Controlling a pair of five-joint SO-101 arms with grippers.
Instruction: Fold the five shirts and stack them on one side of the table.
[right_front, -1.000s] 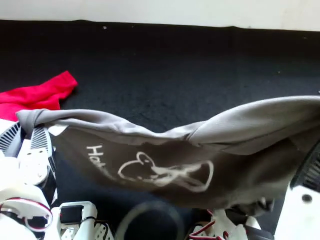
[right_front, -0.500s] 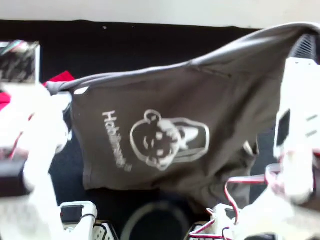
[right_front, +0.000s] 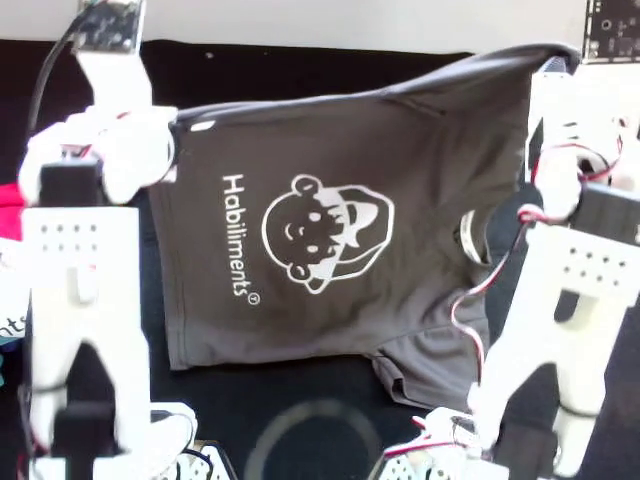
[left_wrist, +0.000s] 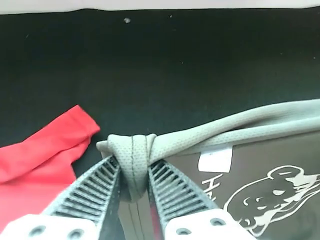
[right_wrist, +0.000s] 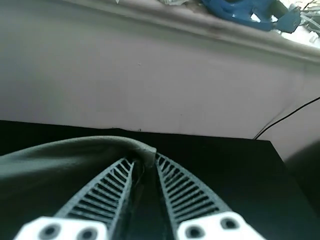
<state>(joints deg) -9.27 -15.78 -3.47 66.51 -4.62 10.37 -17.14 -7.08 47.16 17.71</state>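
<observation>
A dark grey shirt (right_front: 330, 240) with a white cartoon print hangs spread out between my two arms, its near part lying on the black table (right_front: 300, 60). My left gripper (right_front: 170, 135) is shut on a bunched corner of the grey shirt (left_wrist: 131, 155) at the left. My right gripper (right_front: 545, 65) is shut on the opposite upper edge of the grey shirt (right_wrist: 90, 150), held higher and farther back. A red shirt (left_wrist: 40, 155) lies crumpled on the table at the far left, and a sliver of this red shirt (right_front: 8, 210) shows beside the left arm.
A pale wall (right_wrist: 150, 80) rises behind the table's far edge. Both white arm bodies (right_front: 80, 300) (right_front: 570, 300) stand tall at the left and right. Red and white cables (right_front: 480, 300) hang by the right arm. Arm bases (right_front: 300, 450) sit at the near edge.
Both arms lowered and moved toward the far side, drawing the grey shirt from a sagging drape into a spread, hanging sheet with its print fully showing.
</observation>
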